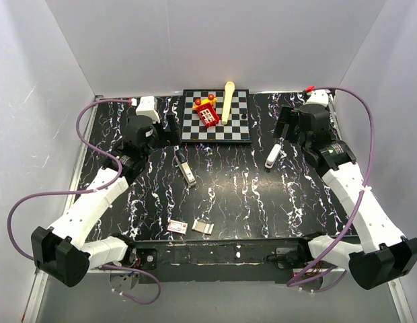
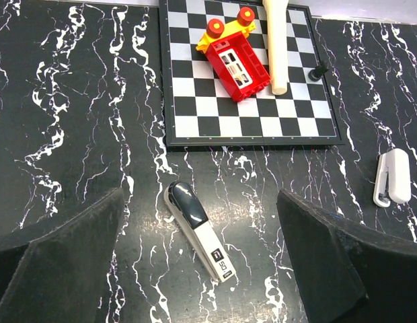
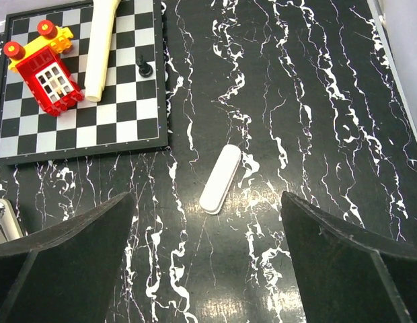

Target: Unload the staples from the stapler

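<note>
Reach favours your left arm. The small slim stapler with its silver-grey body and dark rounded end lies flat on the black, white-veined table [image 2: 74, 101]. It sits in the gap between the two fingers of your left gripper [image 2: 200, 198] and touches neither. Those fingers are spread wide with nothing in them.

The stapler's long axis runs on a slant to the line joining the fingertips. Its dark rounded end points away from the wrist, toward the finger on the left of the wrist view. Its labelled end comes back toward the wrist and the other finger. I judge you will need to turn the wrist so the fingers close across the narrow body, not corner to corner.

Your right gripper [image 3: 208, 200] is likewise spread and empty. Between its fingers lies a second, white rounded stapler, with the first only a sliver well off to one side.

The staples [image 1: 204, 227], pale and silvery, lie well behind both grippers toward the arm bases, just beside the small red-and-white box [image 1: 177, 227]. I cannot tell whether that is one strip or two, nor whether more sit inside the stapler.

Count:
- two staplers
- one box
- one black-and-white chessboard [image 2: 195, 114], carrying:
  - one red-and-yellow toy block [image 2: 232, 60]
  - one cream wooden club [image 2: 278, 47]
  - one black pawn [image 2: 319, 70]
</note>
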`<state>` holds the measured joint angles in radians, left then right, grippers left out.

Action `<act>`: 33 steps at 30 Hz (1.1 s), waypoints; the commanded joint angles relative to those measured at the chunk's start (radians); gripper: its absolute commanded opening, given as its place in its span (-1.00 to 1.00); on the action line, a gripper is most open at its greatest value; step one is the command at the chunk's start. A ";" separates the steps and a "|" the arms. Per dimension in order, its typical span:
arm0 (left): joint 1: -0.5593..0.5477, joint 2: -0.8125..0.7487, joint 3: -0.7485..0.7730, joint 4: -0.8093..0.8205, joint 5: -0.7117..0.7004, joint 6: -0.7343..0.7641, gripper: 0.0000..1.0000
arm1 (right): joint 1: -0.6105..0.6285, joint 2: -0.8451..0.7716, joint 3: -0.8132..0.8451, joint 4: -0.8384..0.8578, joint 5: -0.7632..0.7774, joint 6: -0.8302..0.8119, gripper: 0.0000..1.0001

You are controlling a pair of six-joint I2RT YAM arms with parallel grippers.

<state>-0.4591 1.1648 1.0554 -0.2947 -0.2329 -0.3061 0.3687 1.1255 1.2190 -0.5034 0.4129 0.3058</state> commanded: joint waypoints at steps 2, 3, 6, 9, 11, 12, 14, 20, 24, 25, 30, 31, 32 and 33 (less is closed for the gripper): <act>-0.010 -0.017 0.000 -0.050 -0.020 -0.034 0.96 | 0.003 -0.015 0.013 -0.006 -0.026 -0.022 0.97; -0.010 -0.017 0.003 -0.055 -0.014 -0.036 0.96 | 0.003 -0.023 -0.002 0.011 -0.061 -0.034 0.97; -0.010 -0.017 0.011 -0.070 -0.011 -0.042 0.96 | 0.003 -0.026 -0.026 0.017 -0.161 -0.059 0.93; -0.010 -0.011 0.029 -0.104 -0.002 -0.045 0.96 | 0.007 0.022 0.013 -0.036 -0.285 -0.069 0.87; -0.010 -0.001 0.052 -0.135 0.010 -0.044 0.96 | 0.028 0.055 0.039 -0.078 -0.328 -0.077 0.85; -0.010 0.004 0.061 -0.144 0.010 -0.044 0.96 | 0.048 0.065 0.043 -0.087 -0.333 -0.082 0.85; -0.010 0.015 0.077 -0.165 -0.011 -0.053 0.96 | 0.093 0.080 0.043 -0.087 -0.333 -0.082 0.85; -0.010 0.003 0.075 -0.170 -0.010 -0.064 0.96 | 0.226 0.175 0.071 -0.067 -0.332 -0.068 0.82; -0.010 0.030 0.087 -0.198 0.012 -0.082 0.96 | 0.286 0.247 0.109 -0.066 -0.306 -0.068 0.81; -0.012 0.044 0.095 -0.211 0.014 -0.097 0.96 | 0.291 0.256 0.115 -0.064 -0.303 -0.063 0.81; -0.012 0.125 0.121 -0.299 0.026 -0.198 0.96 | 0.305 0.286 0.126 -0.052 -0.313 -0.047 0.80; -0.012 0.137 0.121 -0.313 0.020 -0.224 0.96 | 0.308 0.289 0.125 -0.052 -0.315 -0.045 0.80; -0.010 0.150 0.123 -0.322 0.017 -0.244 0.96 | 0.314 0.292 0.119 -0.049 -0.310 -0.045 0.78; -0.012 0.162 0.126 -0.334 0.015 -0.270 0.96 | 0.322 0.295 0.116 -0.047 -0.298 -0.046 0.78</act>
<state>-0.4671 1.2934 1.1515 -0.5354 -0.2169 -0.4644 0.6704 1.4143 1.2907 -0.5785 0.1017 0.2550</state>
